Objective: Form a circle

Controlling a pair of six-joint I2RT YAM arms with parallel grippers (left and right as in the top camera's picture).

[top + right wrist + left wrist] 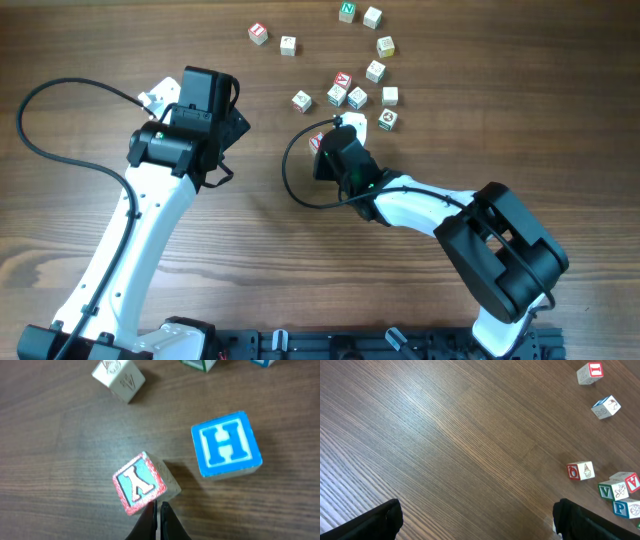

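Overhead: about fourteen wooden cubes (pixel 357 97) lie loose on the table (pixel 500 70), upper centre to upper right, a tight knot in the middle and strays to either side; no ring is formed. The right gripper (pixel 328 142) sits at the knot's lower edge, covering part of a red-faced cube (pixel 317 140). The left gripper (pixel 232 122) hangs well apart over bare wood; its fingertips are hard to make out under the wrist housing. Left wrist: left gripper (pixel 477 527) spread wide and empty, only the finger ends showing at the bottom edge; a few cubes sit at the right margin, some cut off. Right wrist: right gripper (pixel 159 510) pinched together on nothing, its tip at the lower edge of the tilted red-letter cube (pixel 142 484), contact likely but not certain; a blue H cube (pixel 226 445) lies just beside, and a white cube (pixel 118 377) farther up. Step judged: early, nudging single cubes outward with the closed fingertips. Next move calls for a short, straight push that keeps the cube from spinning off the tip.
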